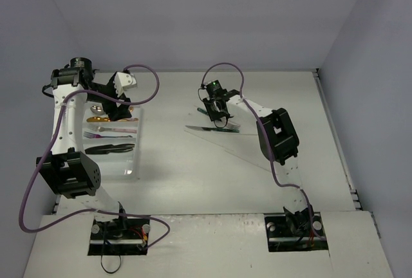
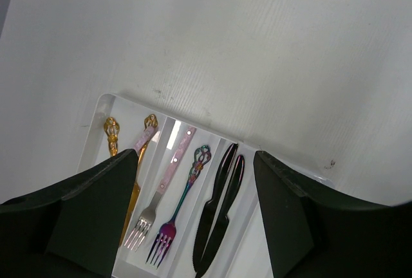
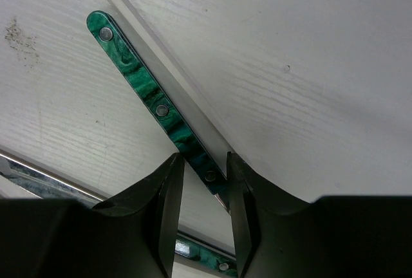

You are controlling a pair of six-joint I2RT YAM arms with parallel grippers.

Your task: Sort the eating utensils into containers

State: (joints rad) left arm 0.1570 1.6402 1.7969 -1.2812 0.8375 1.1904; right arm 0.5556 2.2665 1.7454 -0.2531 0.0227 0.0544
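My right gripper (image 3: 205, 162) is about to pinch green marbled riveted utensil handle (image 3: 145, 91); lift level, carry toward white divided plastic tray (image 1: 119, 163); left gripper (image 2: 194, 156) gapes empty above tray.

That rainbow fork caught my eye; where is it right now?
In the left wrist view the rainbow fork lies in the white tray on the robot's left side of the table, between the pink-handled fork and two black knives.
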